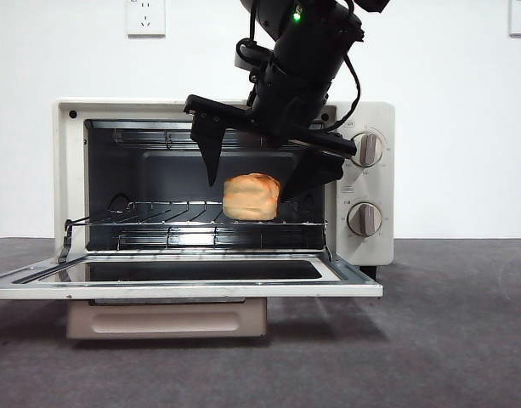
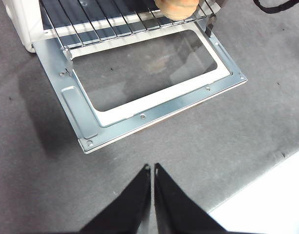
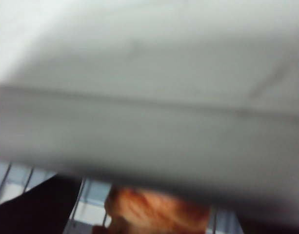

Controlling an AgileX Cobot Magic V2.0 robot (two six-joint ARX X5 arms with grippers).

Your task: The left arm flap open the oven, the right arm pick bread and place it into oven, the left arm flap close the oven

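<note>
The cream-white oven [image 1: 70, 170] stands with its door [image 1: 184, 285] flapped down flat. The golden-orange bread [image 1: 252, 195] lies on the wire rack [image 1: 158, 212] inside, right of the middle. My right gripper [image 1: 255, 191] reaches into the oven mouth from above. It is open, with one jaw on each side of the bread and a gap on the left side. The right wrist view is blurred: the bread [image 3: 154, 212] shows under the oven's top edge, with a dark finger [image 3: 37, 204] beside it. My left gripper [image 2: 152, 168] is shut and empty, above the mat in front of the door [image 2: 154, 112].
Two round knobs [image 1: 365, 149] sit on the oven's right panel. The beige door handle [image 1: 167, 319] hangs under the open door. Grey mat [image 1: 447, 340] covers the table, with a white edge [image 2: 271, 195] near the left gripper. A wall socket [image 1: 145, 15] is behind.
</note>
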